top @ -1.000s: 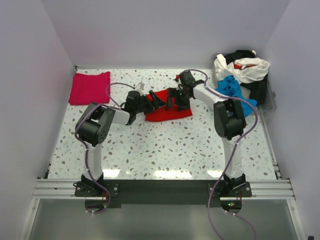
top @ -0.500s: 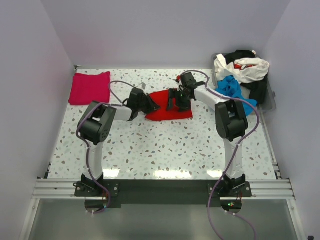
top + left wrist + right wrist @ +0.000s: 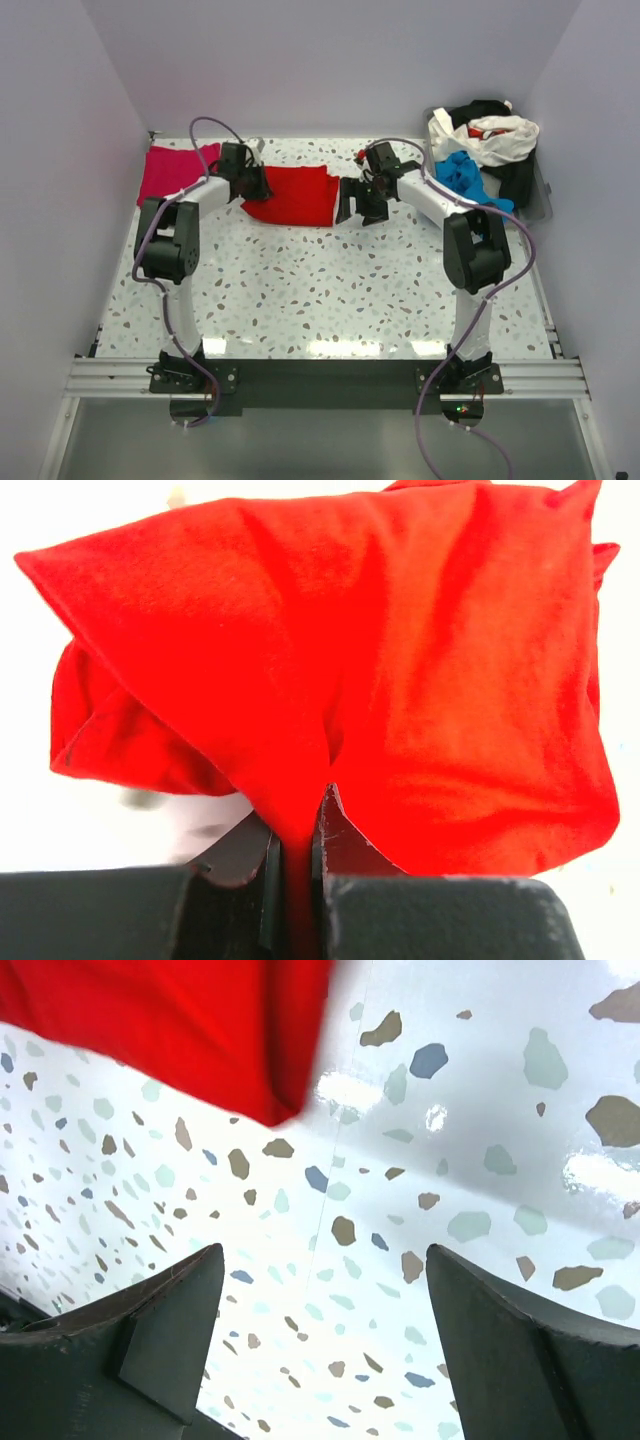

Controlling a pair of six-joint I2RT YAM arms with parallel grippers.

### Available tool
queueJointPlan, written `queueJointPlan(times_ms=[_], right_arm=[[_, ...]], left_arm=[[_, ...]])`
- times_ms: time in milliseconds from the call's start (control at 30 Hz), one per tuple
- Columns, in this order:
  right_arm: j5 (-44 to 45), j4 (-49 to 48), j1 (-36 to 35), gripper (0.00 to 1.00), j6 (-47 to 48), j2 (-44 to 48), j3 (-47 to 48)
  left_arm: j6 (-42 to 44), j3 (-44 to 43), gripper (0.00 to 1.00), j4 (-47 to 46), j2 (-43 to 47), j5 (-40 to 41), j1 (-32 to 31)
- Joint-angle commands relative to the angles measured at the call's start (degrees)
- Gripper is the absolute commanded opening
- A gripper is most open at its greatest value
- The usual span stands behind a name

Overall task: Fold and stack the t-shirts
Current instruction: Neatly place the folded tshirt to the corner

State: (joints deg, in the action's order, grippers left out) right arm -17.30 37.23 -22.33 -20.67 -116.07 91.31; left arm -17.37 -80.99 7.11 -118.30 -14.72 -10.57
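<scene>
The red t-shirt lies folded on the speckled table, left of centre at the back. My left gripper is shut on its left edge; in the left wrist view a pinch of red t-shirt runs down between the closed left gripper. A folded magenta t-shirt lies just beyond, at the back left. My right gripper stands open beside the red shirt's right edge, holding nothing; in its own view the right gripper hovers over bare table with the red t-shirt's corner above.
A clear bin at the back right holds a heap of white, blue and black t-shirts. White walls enclose the table on three sides.
The left gripper shut on the red shirt and dragged it left toward the magenta one. The right gripper stayed open and ended up off the shirt, at its right edge.
</scene>
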Motion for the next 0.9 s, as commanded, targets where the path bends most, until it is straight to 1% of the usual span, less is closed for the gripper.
queueJointPlan(times_ms=[0,133,200,333,367,500,533,767,867], right_arm=[[-1.16,1.18,0.09,0.85,0.8,3.83,-1.22],[-1.86,1.0,0.09,0.85,1.06,4.01,-2.36],[-1.86,0.91,0.09,0.85,1.33,4.1,-2.8],[-2.3,0.65,0.18,0.85,1.5,4.01,-4.29],[-2.39,0.3,0.09,0.85,1.33,4.1,-4.64],[-2.82,-0.23,0.09,0.85,1.24,4.27,-6.4],[-2.83,-0.32,0.09,0.85,1.33,4.27,-6.58],[-2.83,0.91,0.09,0.85,2.47,3.92,-6.41],[-2.92,1.0,0.09,0.85,2.56,4.1,-6.58]], left_arm=[[13.84,-6.1,0.0,10.1,2.99,-1.53,0.9],[18.58,-10.49,0.0,13.27,3.08,-2.33,2.3],[19.56,-12.16,0.0,15.03,2.99,-2.42,3.27],[21.93,-18.57,0.0,19.6,2.46,-3.21,5.73],[22.11,-19.37,0.0,20.56,2.55,-3.21,7.04],[22.55,-21.84,0.0,21.62,3.25,-4.35,10.56],[22.55,-22.89,0.0,21.8,3.25,-4.61,12.31],[21.94,-25.88,0.0,21.98,2.73,-7.25,18.38],[21.85,-25.97,0.0,21.63,2.99,-7.87,19.62]])
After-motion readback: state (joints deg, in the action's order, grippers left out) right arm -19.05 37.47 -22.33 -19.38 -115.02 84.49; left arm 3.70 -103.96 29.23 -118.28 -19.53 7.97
